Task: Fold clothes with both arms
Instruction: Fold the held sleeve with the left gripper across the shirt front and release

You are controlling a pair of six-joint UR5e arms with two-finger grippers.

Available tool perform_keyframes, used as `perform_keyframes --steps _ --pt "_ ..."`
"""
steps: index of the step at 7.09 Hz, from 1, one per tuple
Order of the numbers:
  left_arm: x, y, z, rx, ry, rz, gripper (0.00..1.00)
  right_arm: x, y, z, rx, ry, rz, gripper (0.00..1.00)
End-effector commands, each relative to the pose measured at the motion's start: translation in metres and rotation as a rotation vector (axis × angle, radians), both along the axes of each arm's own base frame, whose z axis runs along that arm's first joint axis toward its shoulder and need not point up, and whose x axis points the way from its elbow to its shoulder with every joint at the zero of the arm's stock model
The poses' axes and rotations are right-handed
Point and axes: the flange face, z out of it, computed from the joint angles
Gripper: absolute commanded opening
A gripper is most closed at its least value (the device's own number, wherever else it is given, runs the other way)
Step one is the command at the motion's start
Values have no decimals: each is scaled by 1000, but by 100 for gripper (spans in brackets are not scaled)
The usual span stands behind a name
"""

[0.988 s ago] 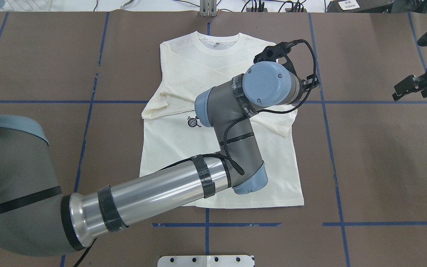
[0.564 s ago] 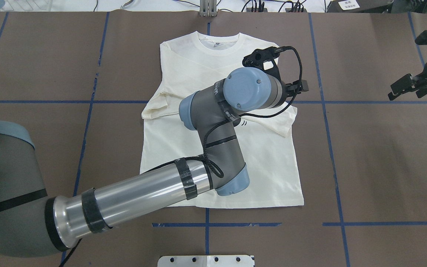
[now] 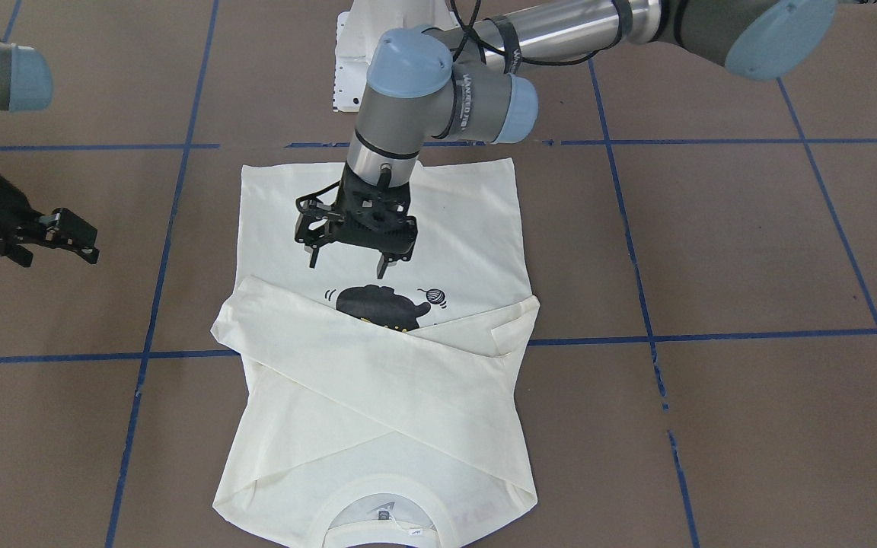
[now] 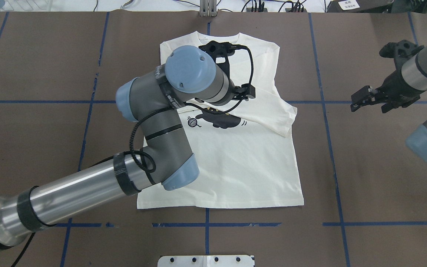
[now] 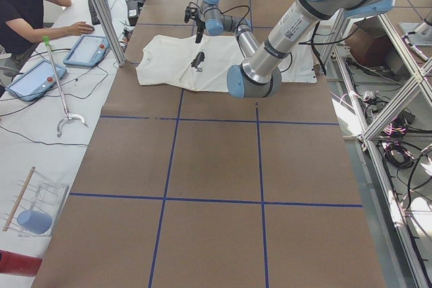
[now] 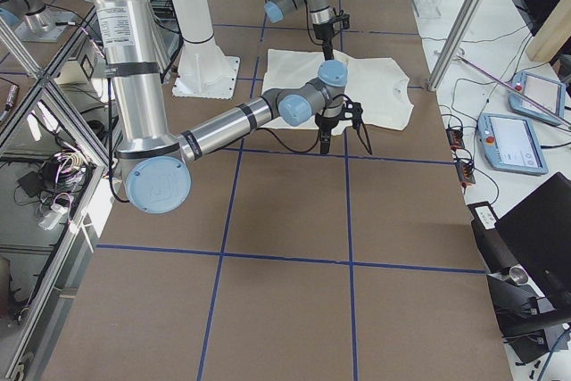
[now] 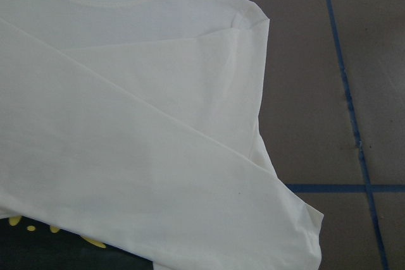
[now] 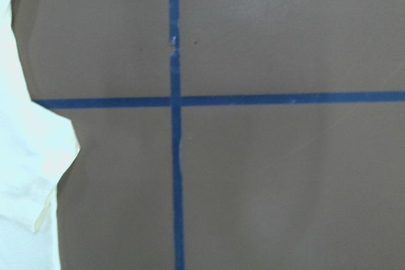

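The cream clothes (image 4: 258, 159) are one T-shirt lying flat on the brown table, collar at the far side from the robot. Both sleeves are folded across the chest (image 3: 377, 396), and the black cat print (image 3: 381, 303) shows just below them. My left gripper (image 3: 346, 266) hangs open and empty a little above the shirt's body, next to the print. In the overhead view the left wrist hides it. The left wrist view shows the collar, a folded sleeve (image 7: 126, 124), a bit of the print and bare table. My right gripper (image 4: 369, 105) hovers open over bare table to the shirt's right, holding nothing.
Blue tape lines (image 4: 330, 148) grid the table. The white base plate (image 4: 206, 260) sits at the robot's edge. A person (image 5: 27, 11) sits at a side bench with tablets (image 5: 88, 50) and a hooked rod. Metal frame posts (image 6: 464, 20) stand at the table's ends.
My left arm has swung from the shirt's right side across to its middle and left. My right gripper has moved in toward the shirt. The shirt has not moved.
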Motion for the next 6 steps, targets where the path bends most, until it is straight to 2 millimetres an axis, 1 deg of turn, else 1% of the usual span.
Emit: perform_keyframes --steps 1,2,3,4,5,6 --pt "-100 29 53 97 -107 56 100 -95 75 -43 -37 -32 83 100" --pt "-133 41 70 127 -127 61 100 -130 108 -55 -36 -82 114 100" --pt "-148 50 77 135 -126 60 100 -165 144 -57 -15 -61 128 100" --pt "-154 53 72 143 -115 58 100 -190 173 -51 2 -33 104 100" --pt "-153 53 72 144 -115 59 100 -193 181 -46 -7 -26 84 100" --pt "-153 53 73 141 -116 58 100 -196 184 -40 -15 -17 73 100"
